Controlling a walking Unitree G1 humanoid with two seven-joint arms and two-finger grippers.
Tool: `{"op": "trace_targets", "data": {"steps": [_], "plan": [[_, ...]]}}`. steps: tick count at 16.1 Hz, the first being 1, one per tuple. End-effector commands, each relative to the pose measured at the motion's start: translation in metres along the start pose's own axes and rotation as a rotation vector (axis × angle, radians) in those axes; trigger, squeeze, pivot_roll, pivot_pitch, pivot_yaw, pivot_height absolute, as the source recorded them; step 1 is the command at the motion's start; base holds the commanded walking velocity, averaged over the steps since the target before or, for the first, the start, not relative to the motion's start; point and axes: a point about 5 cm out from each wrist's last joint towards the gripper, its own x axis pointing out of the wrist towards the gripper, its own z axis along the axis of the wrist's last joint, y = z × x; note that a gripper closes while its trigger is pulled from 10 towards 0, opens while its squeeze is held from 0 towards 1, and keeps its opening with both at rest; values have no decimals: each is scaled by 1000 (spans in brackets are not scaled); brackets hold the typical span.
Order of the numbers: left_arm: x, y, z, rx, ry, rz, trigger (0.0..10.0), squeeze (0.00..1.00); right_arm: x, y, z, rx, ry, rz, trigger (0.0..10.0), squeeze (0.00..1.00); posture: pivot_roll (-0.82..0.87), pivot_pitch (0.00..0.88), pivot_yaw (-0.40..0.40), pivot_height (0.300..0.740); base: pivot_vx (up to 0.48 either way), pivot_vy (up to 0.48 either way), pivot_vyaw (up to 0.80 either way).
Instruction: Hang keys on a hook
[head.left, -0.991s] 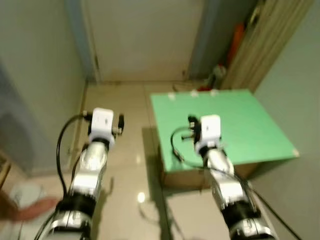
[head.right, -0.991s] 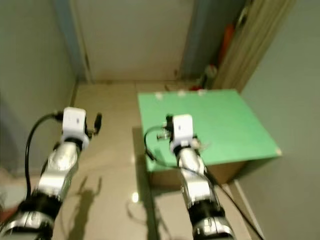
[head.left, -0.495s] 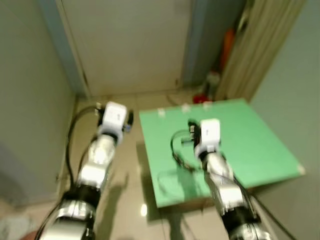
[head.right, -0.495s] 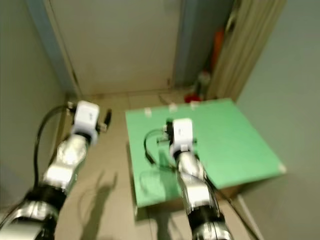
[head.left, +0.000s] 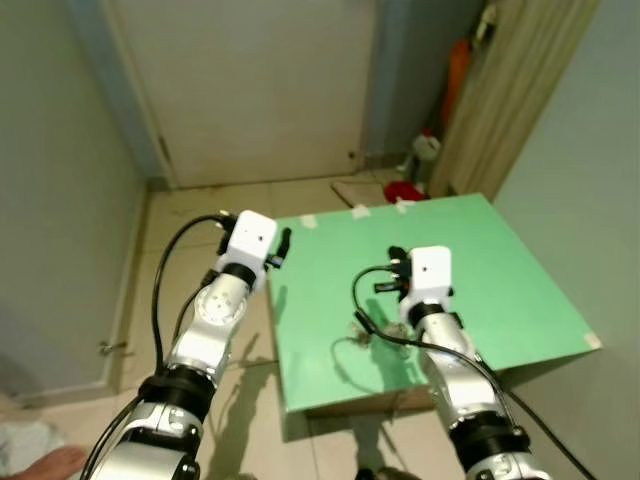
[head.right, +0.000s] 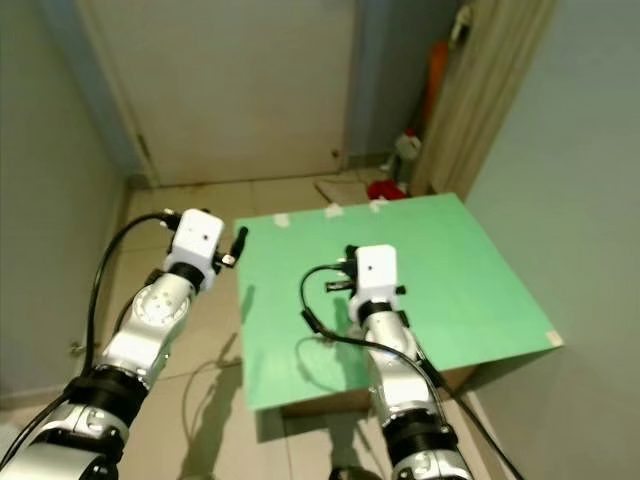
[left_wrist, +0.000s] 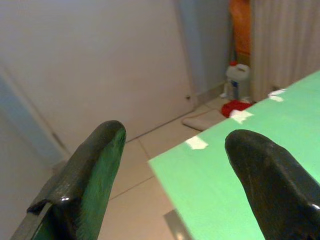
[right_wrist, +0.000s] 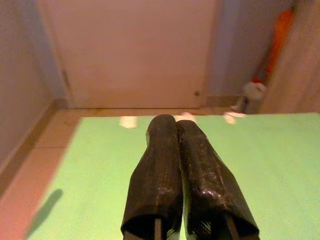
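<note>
Both arms now reach farther over the green board (head.left: 500, 270). Left gripper (left_wrist: 175, 165) fingers spread wide at its edge; right gripper (right_wrist: 176, 150) fingers pressed together, empty. Keys not discernible.

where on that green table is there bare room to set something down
The flat green tabletop looks bare from the right arm's shut end effector out to its far taped edge and right corner. The left open end effector hangs over its left edge. Clutter sits beyond: white jug, red item.
</note>
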Motion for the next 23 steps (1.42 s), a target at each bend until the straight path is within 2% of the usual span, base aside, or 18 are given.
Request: {"op": "trace_targets", "data": {"steps": [1,3,4,9,12,15,19,21,23], "plan": [[0,-2,3,-10,-16,8,10000,0,2,-1,2,-2,2,-2,10000,0,-11,30,4,740,0,0,0],[-1,-8,2,-19,-10,2,10000,0,3,-1,2,-2,3,-1,10000,0,-13,24,3,740,0,0,0],[-2,-9,4,-49,-21,-1,10000,0,3,0,2,-2,3,2,10000,0,-14,22,2,740,465,0,0],[-2,-12,2,-37,-7,-3,10000,0,0,0,-2,-5,12,9,10000,0,-15,13,5,740,460,0,0],[-5,-9,-1,-39,-5,-3,10000,0,-11,-14,-10,0,23,-36,10000,0,-32,2,14,740,458,0,0],[-1,-14,6,-50,-19,-31,10000,0,-18,-23,-15,-9,36,-64,10000,0,-48,0,24,740,0,0,0],[9,-23,13,-20,-7,-108,10000,0,-21,-19,-16,-10,37,-65,10000,0,-66,0,36,740,0,0,0],[9,-23,15,-41,-11,-116,10000,0,-21,-16,-19,-3,45,-62,10000,0,-61,18,45,740,0,0,0],[1,-19,10,-41,-4,-115,10000,0,-17,-14,-21,23,60,-73,10000,0,-28,57,52,740,0,0,0]]}}
